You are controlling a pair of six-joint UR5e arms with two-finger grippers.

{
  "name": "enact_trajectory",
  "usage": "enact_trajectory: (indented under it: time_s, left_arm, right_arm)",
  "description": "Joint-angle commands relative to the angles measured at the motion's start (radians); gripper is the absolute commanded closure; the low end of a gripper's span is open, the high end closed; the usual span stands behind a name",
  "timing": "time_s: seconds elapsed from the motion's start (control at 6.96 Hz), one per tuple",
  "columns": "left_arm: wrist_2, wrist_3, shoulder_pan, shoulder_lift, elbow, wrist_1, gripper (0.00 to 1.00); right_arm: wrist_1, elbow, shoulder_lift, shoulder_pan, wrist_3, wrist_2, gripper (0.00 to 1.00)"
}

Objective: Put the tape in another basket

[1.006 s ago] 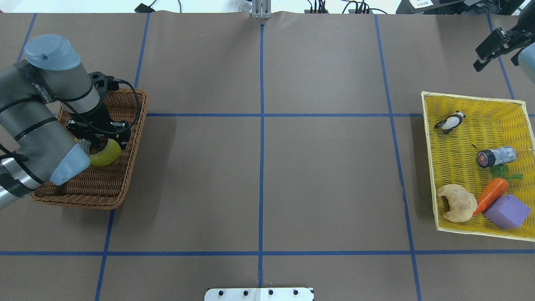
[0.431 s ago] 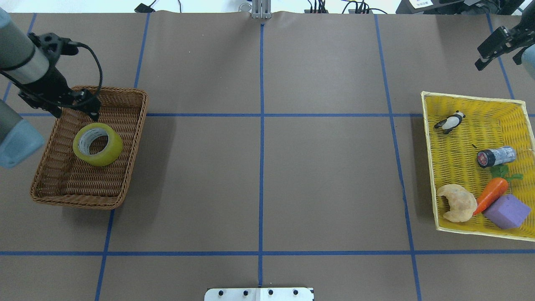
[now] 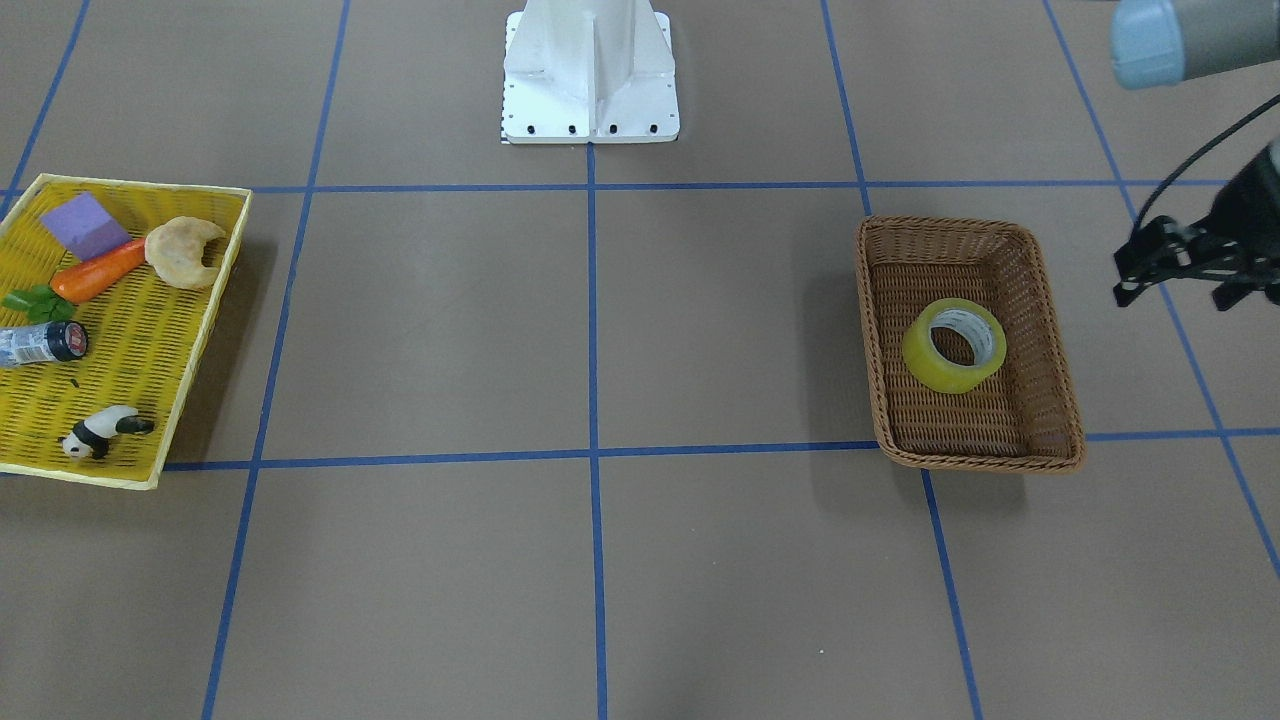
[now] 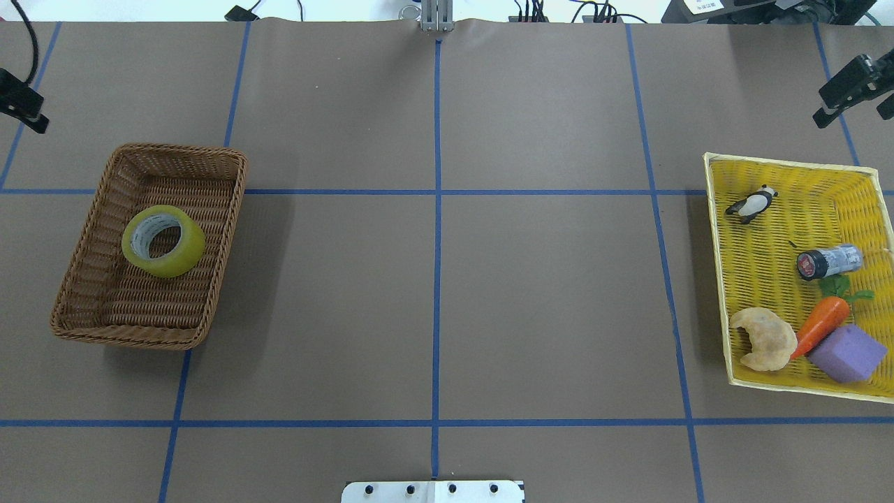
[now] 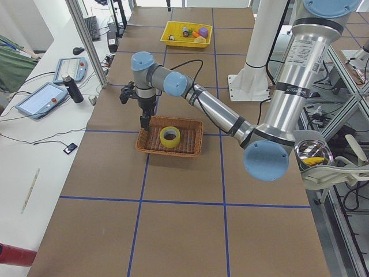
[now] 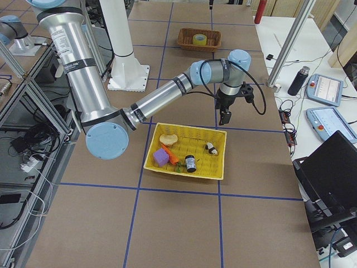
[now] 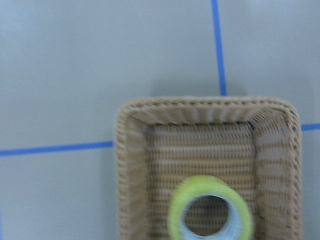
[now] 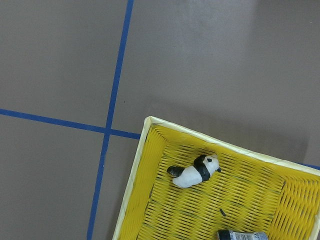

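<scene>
The yellow-green tape [image 4: 163, 241] lies flat in the brown wicker basket [image 4: 230, 209] at the table's left. It also shows in the front view [image 3: 954, 345], the left side view [image 5: 169, 137] and the left wrist view [image 7: 210, 215]. My left gripper [image 3: 1172, 297] is open and empty. It hangs above the table, outside the basket's far corner, at the overhead view's left edge [image 4: 21, 112]. My right gripper [image 4: 848, 119] looks open and empty, above the table beyond the yellow tray's far edge.
A yellow mesh tray [image 4: 719, 279] at the right holds a panda figure [image 4: 751, 204], a small bottle [image 4: 829, 262], a carrot [image 4: 823, 323], a croissant [image 4: 765, 339] and a purple block [image 4: 847, 353]. The robot's white base [image 3: 590, 70] stands at the near edge.
My left gripper let go of the tape, rose out of the wicker basket and moved away to the far left. The tape stays in the basket. My right gripper drifted slightly right.
</scene>
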Motion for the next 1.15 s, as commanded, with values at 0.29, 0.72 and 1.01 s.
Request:
enact_trajectory:
  time_s: [0.29, 0.72, 1.01]
  left_arm:
    - [-0.004, 0.353, -0.293, 0.147, 0.128, 0.016, 0.02]
    - [-0.020, 0.469, -0.382, 0.243, 0.180, -0.019, 0.02]
    - [-0.019, 0.466, -0.382, 0.303, 0.183, -0.071, 0.02]
  right_arm:
    - [0.051, -0.010, -0.201, 0.166, -0.190, -0.042, 0.00]
    - [0.071, -0.068, -0.279, 0.215, -0.185, -0.106, 0.00]
    - [0.131, -0.073, -0.328, 0.215, -0.187, -0.103, 0.00]
